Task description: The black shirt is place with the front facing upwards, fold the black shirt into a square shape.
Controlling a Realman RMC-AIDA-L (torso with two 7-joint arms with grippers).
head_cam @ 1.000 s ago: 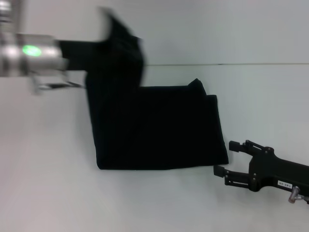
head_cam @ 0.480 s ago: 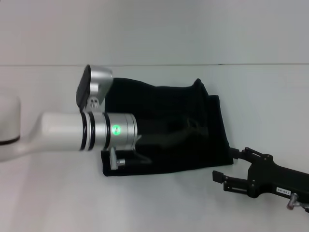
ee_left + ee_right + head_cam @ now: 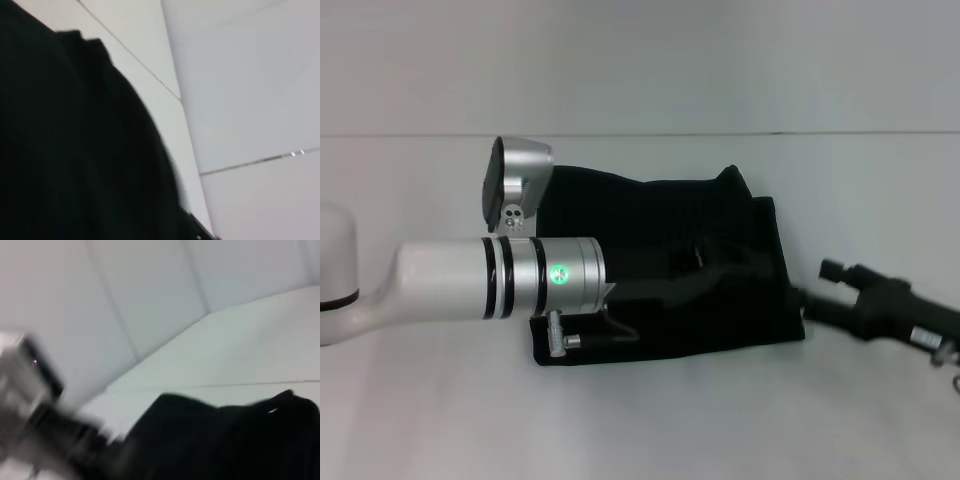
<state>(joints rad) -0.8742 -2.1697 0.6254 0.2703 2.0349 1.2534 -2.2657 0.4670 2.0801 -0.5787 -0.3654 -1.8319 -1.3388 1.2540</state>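
The right gripper (image 3: 810, 303) has moved in to the black shirt (image 3: 660, 215)'s right edge; left gripper (image 3: 705, 262) has come down over it; neither's fingers readable.

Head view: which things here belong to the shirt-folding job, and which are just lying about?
Part of the job:
- black shirt, folded over on the table
- left tool, reaching across the shirt
- right tool, at the shirt's right edge

Just lying about:
- nothing loose; only the white table and the grey wall behind
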